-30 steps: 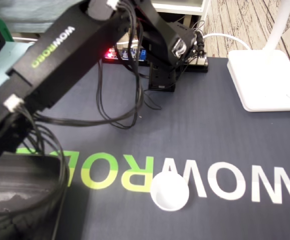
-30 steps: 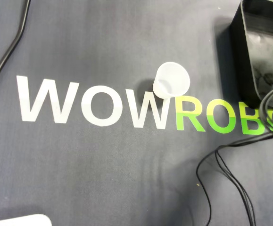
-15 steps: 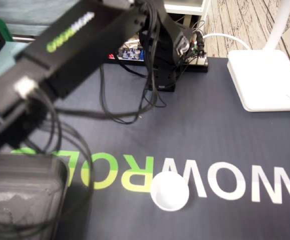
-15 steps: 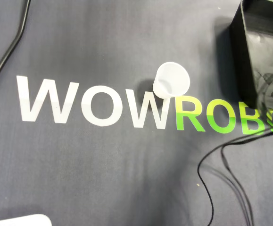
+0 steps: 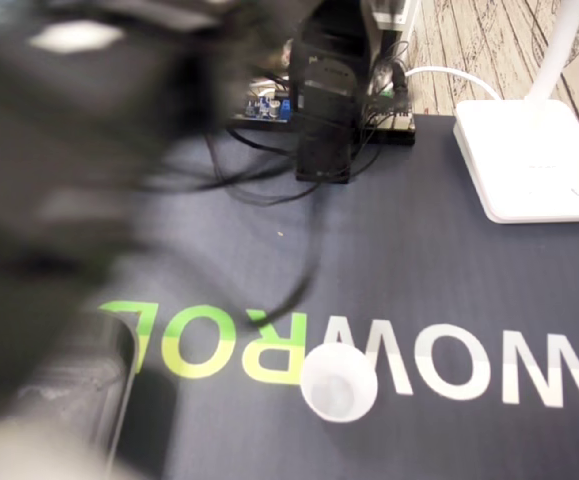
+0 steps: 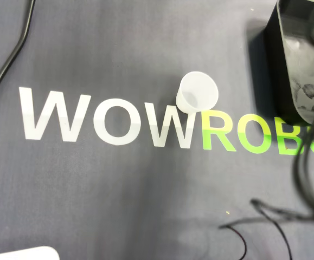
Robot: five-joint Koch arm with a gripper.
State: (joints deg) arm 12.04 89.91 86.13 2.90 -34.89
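A small white cup stands upright on the dark mat, on the "W" of the WOWROBO print, seen in the fixed view (image 5: pixel 338 383) and in the overhead view (image 6: pixel 197 92). The black arm (image 5: pixel 89 150) is a motion-blurred mass across the upper left of the fixed view, well left of the cup. Its base (image 5: pixel 327 110) stands at the mat's far edge. No fingers can be made out in either view. A black bin lies at the lower left of the fixed view (image 5: pixel 59 400) and at the upper right of the overhead view (image 6: pixel 300 59).
A white lamp base (image 5: pixel 529 160) sits at the mat's right rear, with a corner of it showing in the overhead view (image 6: pixel 21 253). The arm's loose cables (image 6: pixel 303 179) trail over the mat near the bin. Another black cable (image 6: pixel 5 65) runs along the overhead view's left edge.
The arm has swung fast, from sharp over the bin to a blur. Its cables have shifted across the mat near the bin. The cup has not moved.
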